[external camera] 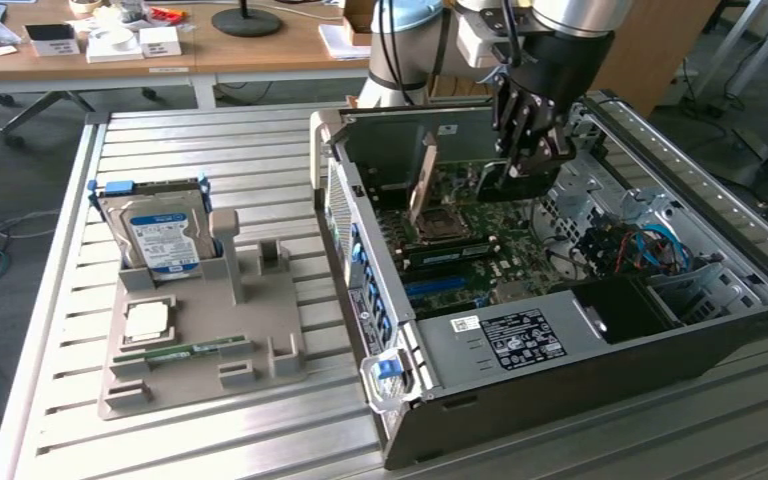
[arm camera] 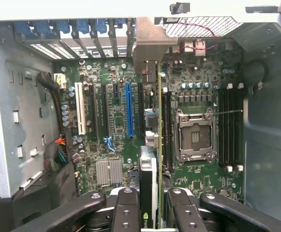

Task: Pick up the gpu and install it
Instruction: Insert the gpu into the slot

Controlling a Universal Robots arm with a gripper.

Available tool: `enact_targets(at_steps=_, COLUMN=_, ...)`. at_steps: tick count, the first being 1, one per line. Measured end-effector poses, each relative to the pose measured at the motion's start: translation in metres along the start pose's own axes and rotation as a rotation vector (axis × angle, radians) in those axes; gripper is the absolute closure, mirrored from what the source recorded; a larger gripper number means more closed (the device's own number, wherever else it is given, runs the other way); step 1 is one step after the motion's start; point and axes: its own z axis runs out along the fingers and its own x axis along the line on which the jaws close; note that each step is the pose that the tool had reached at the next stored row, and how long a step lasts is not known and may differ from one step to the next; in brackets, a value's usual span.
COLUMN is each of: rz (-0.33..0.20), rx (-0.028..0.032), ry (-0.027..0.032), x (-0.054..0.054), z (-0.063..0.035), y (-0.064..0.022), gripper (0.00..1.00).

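The gpu [arm camera: 150, 179] hangs edge-on inside the open computer case [external camera: 598, 390], clamped between the narrowed fingers of my gripper [arm camera: 155, 212], above the motherboard [arm camera: 116, 140]. In the wrist view it lines up between the long blue slot [arm camera: 129, 108] and the CPU socket [arm camera: 196, 137], its metal bracket toward the case's rear wall. I cannot tell whether it is seated. On the exterior view's left, a hard drive [external camera: 164, 240] stands in a grey holder [external camera: 197, 375].
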Motion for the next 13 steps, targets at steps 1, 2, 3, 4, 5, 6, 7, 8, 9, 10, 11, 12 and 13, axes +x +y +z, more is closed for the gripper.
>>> enact_targets(at_steps=1, rz=-0.002, rx=-0.0001, ry=0.0000, x=0.0000, z=0.0003, y=0.0000, gripper=0.73)
enact_targets(at_steps=2, rz=-0.003, rx=-0.0003, ry=0.0001, x=0.0000, z=0.0005, y=0.0000, gripper=0.73)
enact_targets(at_steps=3, rz=-0.005, rx=-0.0004, ry=0.0001, x=0.0001, z=0.0006, y=0.0000, gripper=0.73)
enact_targets(at_steps=4, rz=-0.006, rx=-0.0005, ry=0.0000, x=0.0001, z=0.0007, y=0.0000, gripper=0.73)
enact_targets(at_steps=5, rz=-0.006, rx=-0.0005, ry=-0.0001, x=0.0001, z=0.0008, y=0.0000, gripper=0.73)
enact_targets(at_steps=6, rz=-0.007, rx=-0.0005, ry=-0.0001, x=0.0001, z=0.0009, y=0.0000, gripper=0.73)
enact_targets(at_steps=7, rz=-0.007, rx=-0.0006, ry=-0.0001, x=0.0001, z=0.0009, y=0.0000, gripper=0.73)
enact_targets(at_steps=8, rz=-0.008, rx=-0.0006, ry=-0.0002, x=0.0001, z=0.0012, y=0.0000, gripper=0.73)
enact_targets(at_steps=9, rz=-0.009, rx=-0.0006, ry=-0.0005, x=0.0001, z=0.0017, y=0.0000, gripper=0.73)
enact_targets(at_steps=10, rz=-0.010, rx=-0.0007, ry=-0.0005, x=0.0002, z=0.0022, y=0.0000, gripper=0.73)
enact_targets(at_steps=11, rz=-0.011, rx=-0.0008, ry=-0.0003, x=0.0002, z=0.0026, y=0.0001, gripper=0.73)
enact_targets(at_steps=12, rz=-0.012, rx=-0.0009, ry=-0.0003, x=0.0002, z=0.0030, y=0.0001, gripper=0.73)
enact_targets(at_steps=13, rz=-0.013, rx=-0.0009, ry=-0.0003, x=0.0003, z=0.0034, y=0.0001, gripper=0.73)
